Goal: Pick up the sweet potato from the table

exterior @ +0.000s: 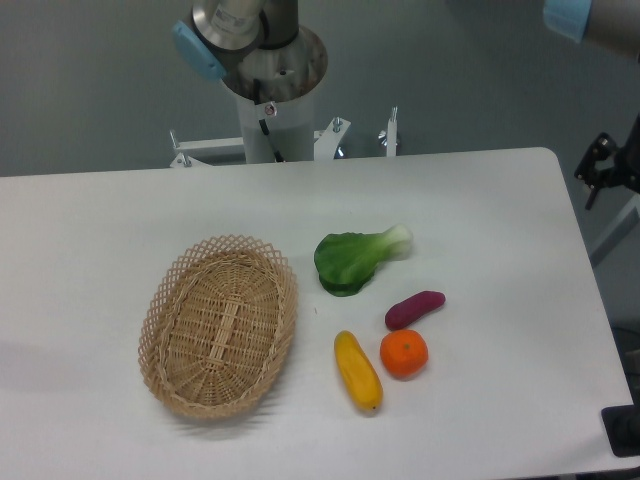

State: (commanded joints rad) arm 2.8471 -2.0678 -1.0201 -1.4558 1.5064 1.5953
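Note:
The sweet potato [414,309] is a small dark purple-magenta tuber. It lies on the white table [100,230] right of centre, just above the round orange fruit [404,353] and apart from it. The arm's base [270,80] stands behind the table's far edge. A black part at the right edge of the view, beyond the table, looks like my gripper [603,165]. It is partly cut off, far to the right of the sweet potato and touching nothing. Its jaws do not show clearly.
A yellow oblong vegetable [358,371] lies left of the orange fruit. A green bok choy [355,258] lies above and left of the sweet potato. An oval wicker basket [165,330] sits empty at centre left. A dark object [625,430] sits off the table's front right corner.

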